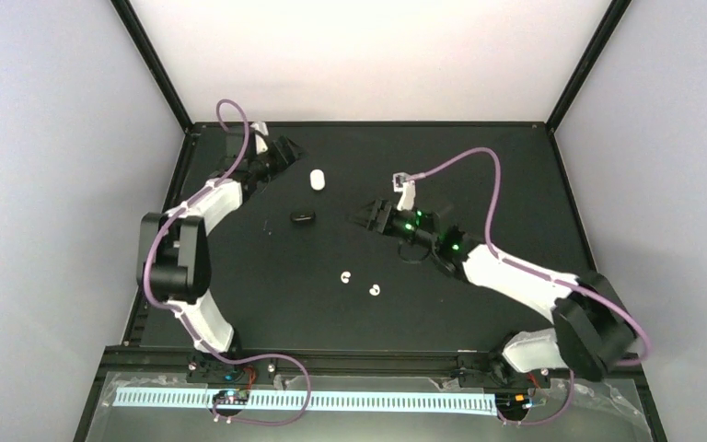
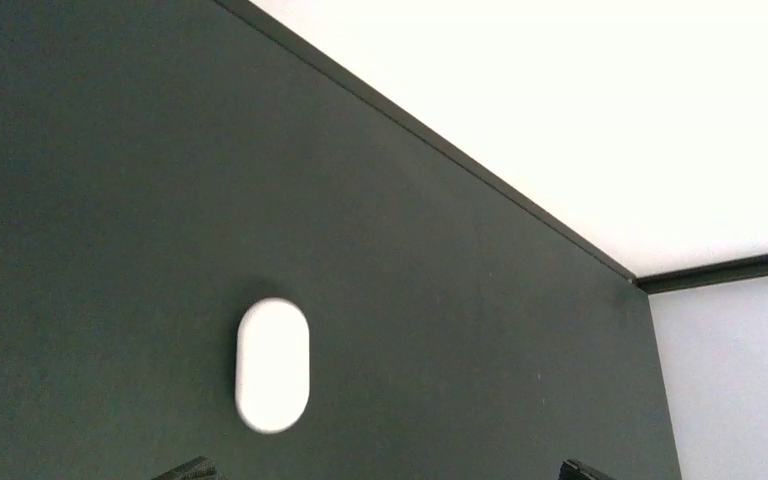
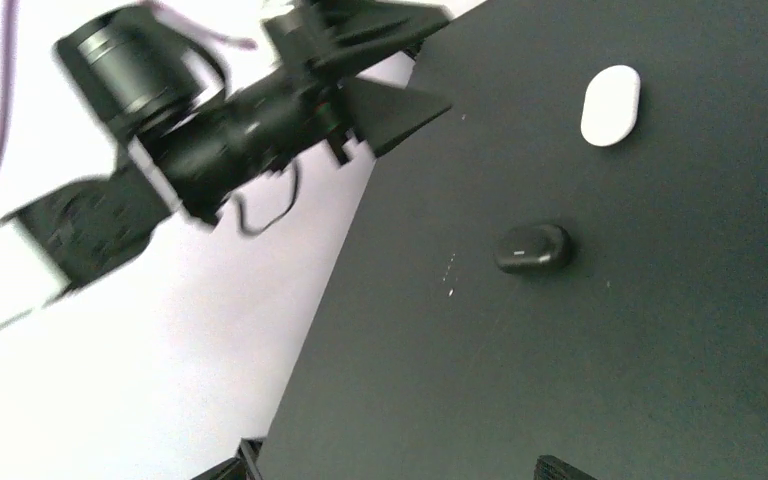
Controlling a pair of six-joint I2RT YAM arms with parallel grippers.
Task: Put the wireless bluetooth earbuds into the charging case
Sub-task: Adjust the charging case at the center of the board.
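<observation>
The black desk (image 1: 331,322) carries everything. The left arm (image 1: 212,203) reaches to the far left, and the right arm (image 1: 515,272) stretches in toward the middle.

The left fingers (image 2: 198,470) are spread wide and empty, and hang near the white charging case (image 1: 317,179), on its left. That case lies flat and looks closed. The right fingers (image 3: 560,468) are likewise released with nothing between them. They point toward the black charging case (image 1: 303,217), which sits just nearer than the white one and also seems closed.

The two white earbuds (image 1: 345,274) lie loose on the near side, close together but not touching, well apart from both cases. I cannot make out any black buds against the dark surface.

Neither lid seems to be up, so a bud carried over now would have nowhere to go. A smooth, rounded case could skid when pinched. The buds are tiny and glossy, so they could easily squirt out of the fingers. Both arms work over the same patch and could clash.
</observation>
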